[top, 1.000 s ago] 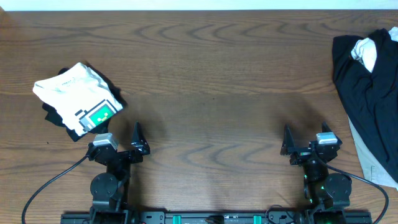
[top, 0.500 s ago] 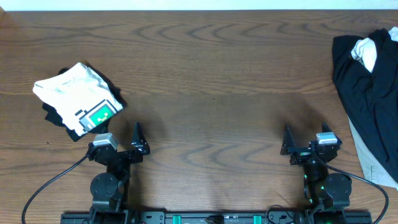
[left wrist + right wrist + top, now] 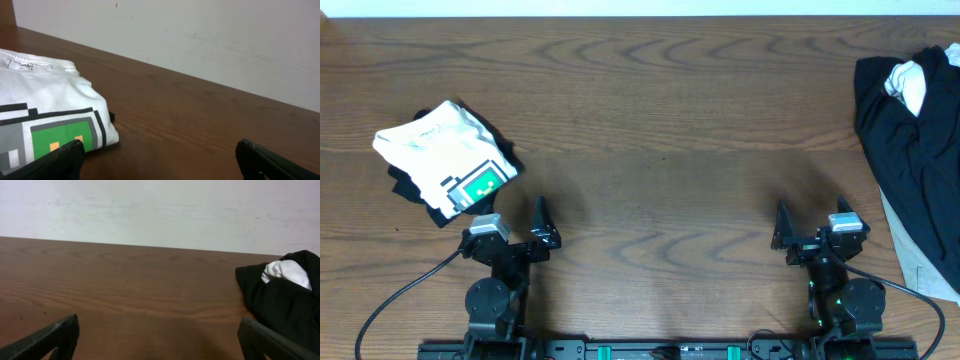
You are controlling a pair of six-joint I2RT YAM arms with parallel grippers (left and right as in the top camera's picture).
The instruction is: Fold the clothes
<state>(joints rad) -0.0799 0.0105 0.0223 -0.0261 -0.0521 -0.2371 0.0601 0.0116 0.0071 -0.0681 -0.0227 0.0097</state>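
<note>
I count two grippers, both released and holding nothing. The left gripper (image 3: 159,160) hangs near one folded white T-shirt (image 3: 445,160), and the right gripper (image 3: 159,337) hangs over bare table (image 3: 660,110). One pair of trousers (image 3: 910,150) lies in a crumpled black heap at the table's right edge, partly out of view and well apart from the left gripper. One white cloth (image 3: 908,85) sits on top of that heap.

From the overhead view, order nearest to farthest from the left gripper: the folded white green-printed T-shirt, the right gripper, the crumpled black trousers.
1. Folded white T-shirt, left side.
2. Right gripper, front right.
3. Crumpled black trousers, right edge.
</note>
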